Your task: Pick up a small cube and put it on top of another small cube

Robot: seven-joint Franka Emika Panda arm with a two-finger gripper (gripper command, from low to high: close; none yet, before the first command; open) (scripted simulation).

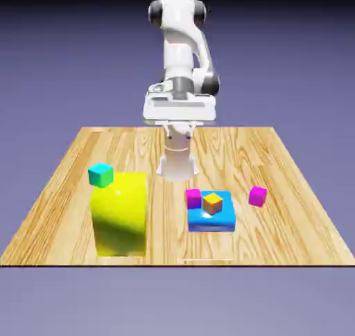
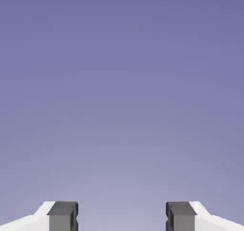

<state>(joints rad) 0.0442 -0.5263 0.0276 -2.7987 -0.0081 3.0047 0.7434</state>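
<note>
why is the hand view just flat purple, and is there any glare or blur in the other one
Hand view: it shows only the plain backdrop, an even gradient paler toward the bottom, with the open end effector sharp at the lower edge and nothing between its tips. Exterior view: soft overall, with a bright glare patch atop the yellow block, whose front face is darker; shadows on the table are faint.

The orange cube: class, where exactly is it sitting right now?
In the exterior view, the orange cube sits on top of the flat blue block, right of centre, with a magenta cube close on its left.
</note>
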